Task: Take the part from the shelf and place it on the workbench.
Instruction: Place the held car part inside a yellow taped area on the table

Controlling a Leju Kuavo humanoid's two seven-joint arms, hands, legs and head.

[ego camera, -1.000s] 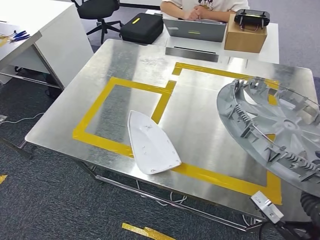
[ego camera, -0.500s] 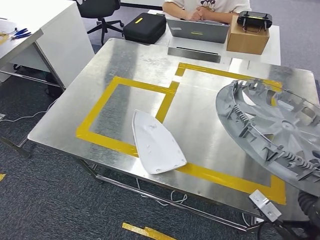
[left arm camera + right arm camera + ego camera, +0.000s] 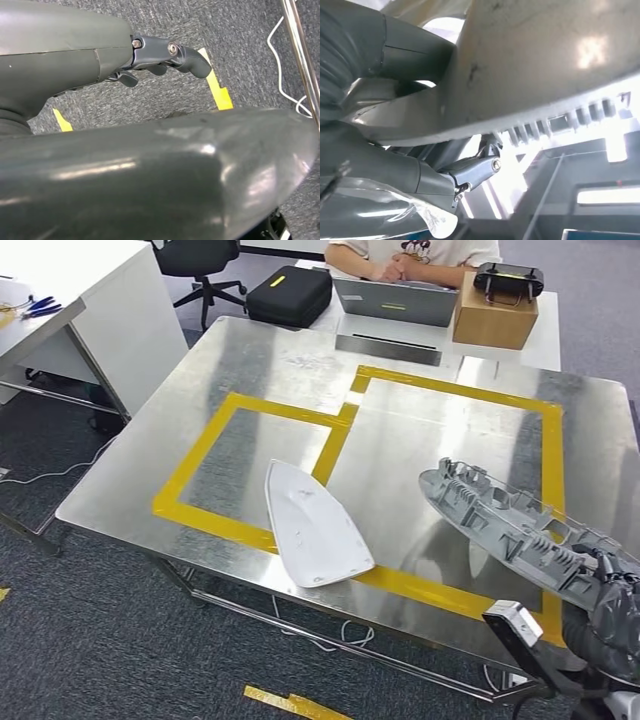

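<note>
A grey ribbed wheel cover hangs low and almost flat over the right yellow-taped square of the steel workbench. My right hand holds its near rim at the table's front right corner. In the right wrist view the cover's pale underside lies across my right hand, whose fingers reach under the rim. I cannot tell whether the cover's far edge touches the table. My left hand hangs over the carpet with nothing in it, its fingers apart from the thumb.
A white curved panel lies on the front tape line beside the left square. Behind the workbench a person sits at a laptop, with a cardboard box and a black case. A white desk stands at left.
The wheel cover has tipped from a raised, face-on tilt to nearly flat and dropped lower over the right taped square. The camera shifted slightly at first.
</note>
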